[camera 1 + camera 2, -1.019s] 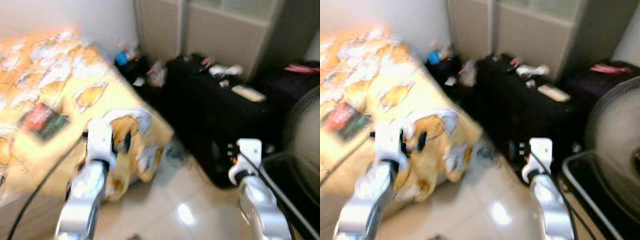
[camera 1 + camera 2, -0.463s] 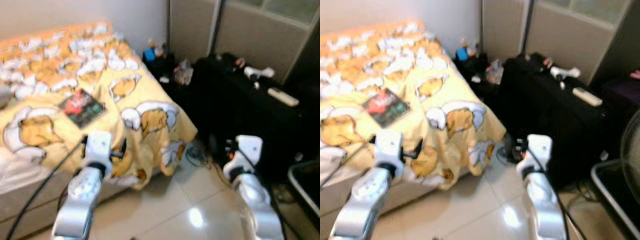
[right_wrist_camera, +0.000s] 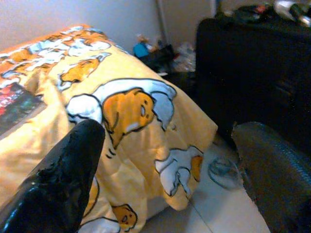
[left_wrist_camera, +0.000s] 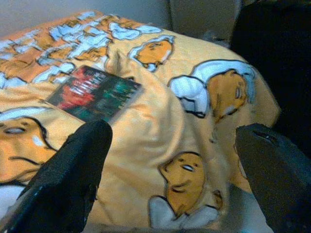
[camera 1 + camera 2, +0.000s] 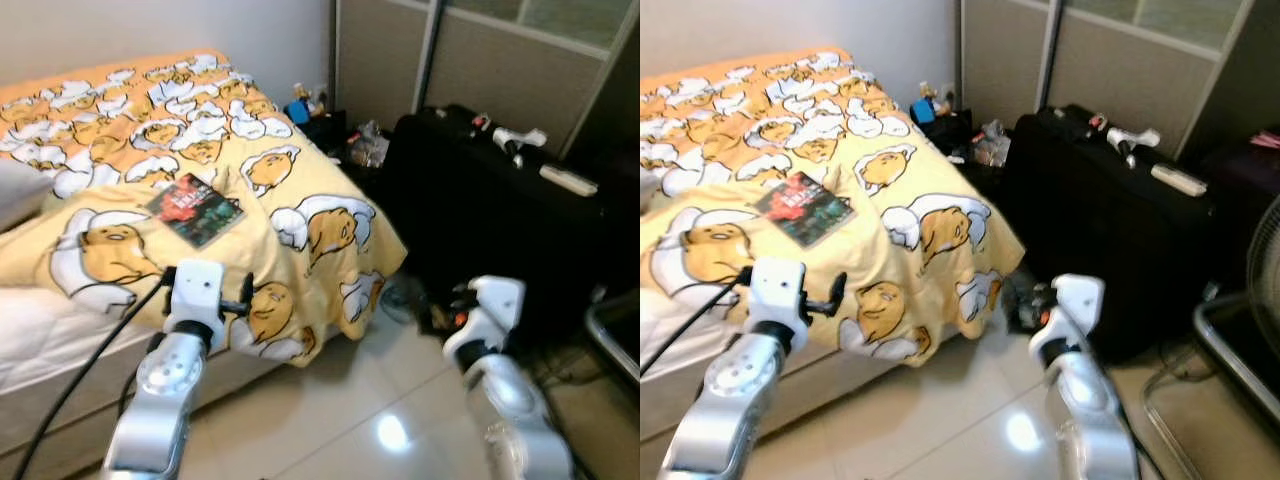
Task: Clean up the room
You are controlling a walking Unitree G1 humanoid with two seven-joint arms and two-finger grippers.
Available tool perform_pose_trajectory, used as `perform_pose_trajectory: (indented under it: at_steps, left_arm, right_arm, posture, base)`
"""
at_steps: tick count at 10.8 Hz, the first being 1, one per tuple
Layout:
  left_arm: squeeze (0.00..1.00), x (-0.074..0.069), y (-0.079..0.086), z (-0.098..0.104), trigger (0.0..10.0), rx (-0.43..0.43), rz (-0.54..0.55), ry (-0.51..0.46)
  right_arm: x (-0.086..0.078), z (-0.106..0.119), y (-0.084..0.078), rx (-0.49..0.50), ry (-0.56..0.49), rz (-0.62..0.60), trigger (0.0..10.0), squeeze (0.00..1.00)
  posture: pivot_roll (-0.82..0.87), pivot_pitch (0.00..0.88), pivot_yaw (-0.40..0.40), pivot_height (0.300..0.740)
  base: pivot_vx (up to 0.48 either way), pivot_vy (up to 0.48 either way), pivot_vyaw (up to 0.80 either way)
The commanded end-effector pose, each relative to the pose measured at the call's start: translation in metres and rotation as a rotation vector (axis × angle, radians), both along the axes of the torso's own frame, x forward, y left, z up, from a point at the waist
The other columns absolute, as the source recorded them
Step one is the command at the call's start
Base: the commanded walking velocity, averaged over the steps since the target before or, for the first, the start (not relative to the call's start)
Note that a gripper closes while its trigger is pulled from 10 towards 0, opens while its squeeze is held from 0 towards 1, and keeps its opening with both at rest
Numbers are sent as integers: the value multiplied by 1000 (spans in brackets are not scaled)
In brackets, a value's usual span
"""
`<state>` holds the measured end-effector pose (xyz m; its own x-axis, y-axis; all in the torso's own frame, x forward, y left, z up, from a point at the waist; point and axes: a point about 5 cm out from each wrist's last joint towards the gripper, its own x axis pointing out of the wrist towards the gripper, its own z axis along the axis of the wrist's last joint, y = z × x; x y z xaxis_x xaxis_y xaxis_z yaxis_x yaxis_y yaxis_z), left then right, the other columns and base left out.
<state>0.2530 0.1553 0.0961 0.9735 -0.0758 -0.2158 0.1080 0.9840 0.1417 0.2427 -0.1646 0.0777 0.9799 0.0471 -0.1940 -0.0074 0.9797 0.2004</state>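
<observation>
You see a bed (image 5: 60,330) on the left with a yellow blanket (image 5: 300,240) hanging over its near corner; a book (image 5: 194,208) lies on it. Far right stands a black suitcase (image 5: 480,230) on the tiled floor (image 5: 330,420). Left gripper (image 4: 170,160) and right gripper (image 3: 165,160) hover before the blanket, fingers wide apart, holding nothing.

One bed (image 5: 120,150) — one book (image 5: 195,208) — one suitcase (image 5: 480,230)
</observation>
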Motion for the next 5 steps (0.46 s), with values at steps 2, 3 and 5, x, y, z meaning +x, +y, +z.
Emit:
perform_pose_trajectory:
  at_steps: [2,3,5]
  left_arm:
    - [0,-2,9,2,10000,18,35,0]
    - [0,-2,9,3,10000,19,39,-1]
    - [0,-4,11,3,10000,21,49,-4]
  right_arm:
    - [4,2,5,-13,-8,2,10000,0]
    - [6,1,7,-6,-2,15,10000,0]
    - [9,2,9,-32,0,51,10000,0]
  posture:
    - [-72,0,49,740]
    - [-63,0,41,740]
    - [-58,0,38,740]
  base:
    - [0,322,0]
    - [0,319,0]
    - [0,298,0]
